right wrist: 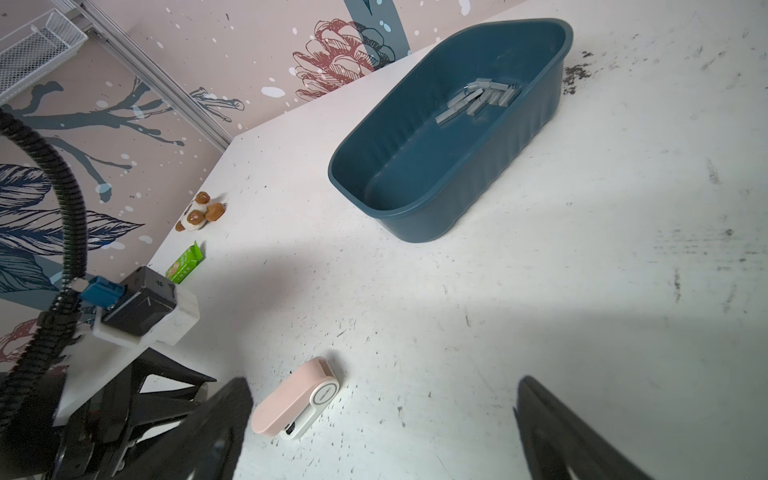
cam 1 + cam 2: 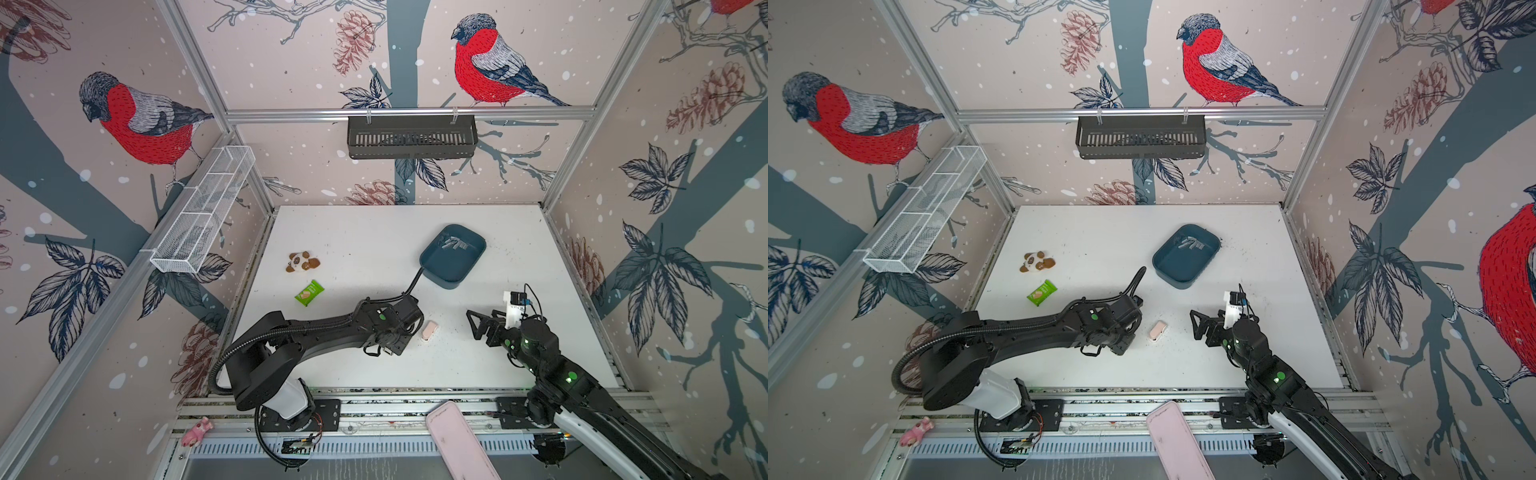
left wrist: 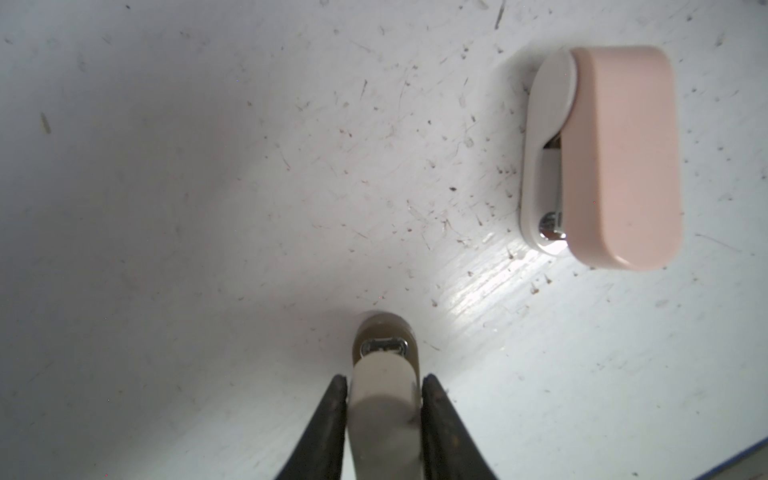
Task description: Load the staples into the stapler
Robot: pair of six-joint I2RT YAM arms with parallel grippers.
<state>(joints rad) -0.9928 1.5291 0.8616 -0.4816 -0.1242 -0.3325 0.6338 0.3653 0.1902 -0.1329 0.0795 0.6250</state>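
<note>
Arm links [image 2: 332,328] hide the left end effector [image 3: 384,377] from above; wrist view shows it clamped on a cream object [image 3: 382,424], apparently a mini stapler. Pink stapler [image 2: 429,330] lies on the tabletop [image 2: 353,232] between both end effectors. Right end effector [image 1: 382,424] stands wide apart. Staples [image 1: 478,99] lie in the blue tray [image 1: 478,195] beyond them.

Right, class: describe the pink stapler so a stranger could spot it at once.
Find the white table. Between the blue tub and the front edge lies the pink stapler. Its pink top and white base set it apart from the green packet.
</note>
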